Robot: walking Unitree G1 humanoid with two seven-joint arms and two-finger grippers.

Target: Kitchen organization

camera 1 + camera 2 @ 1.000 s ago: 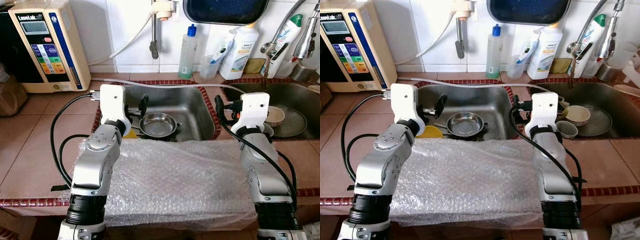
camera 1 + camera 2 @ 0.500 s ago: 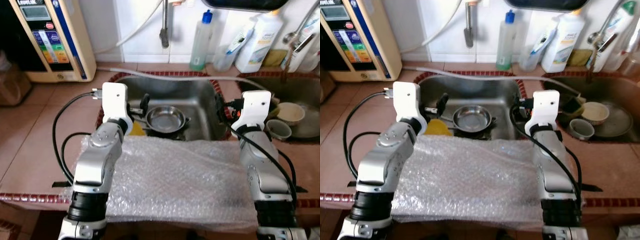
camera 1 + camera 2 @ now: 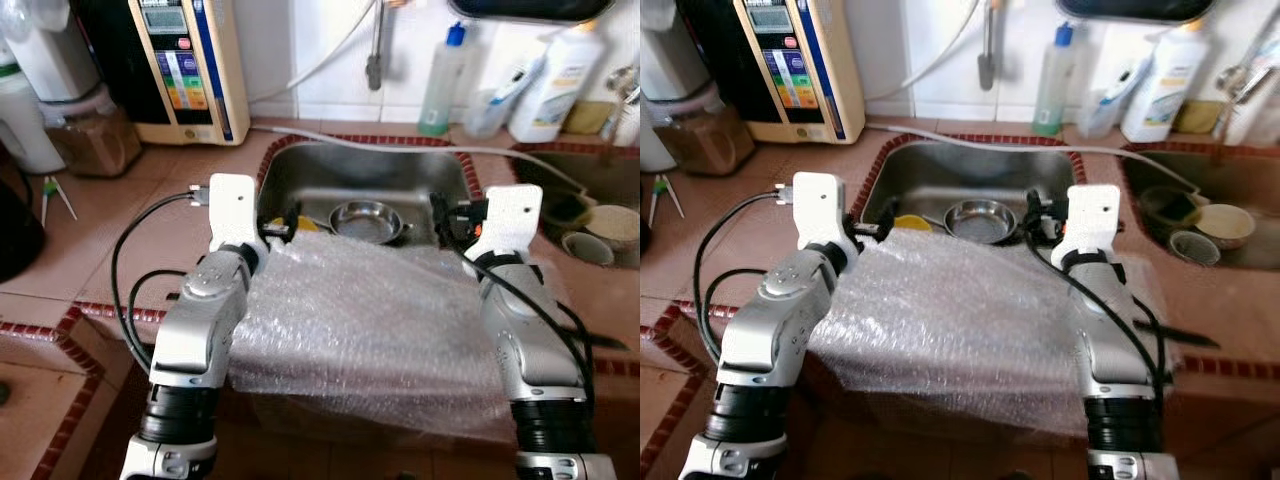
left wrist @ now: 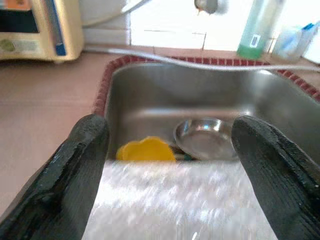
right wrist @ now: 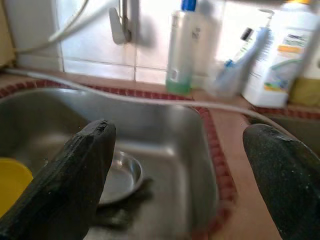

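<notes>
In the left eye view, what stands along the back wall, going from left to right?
Water machine → hanging tap → clear bottle with blue cap → white bottle → sponge.

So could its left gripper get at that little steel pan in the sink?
Probably yes: the left gripper is open and faces the steel pan, with only the bubble wrap edge below.
</notes>
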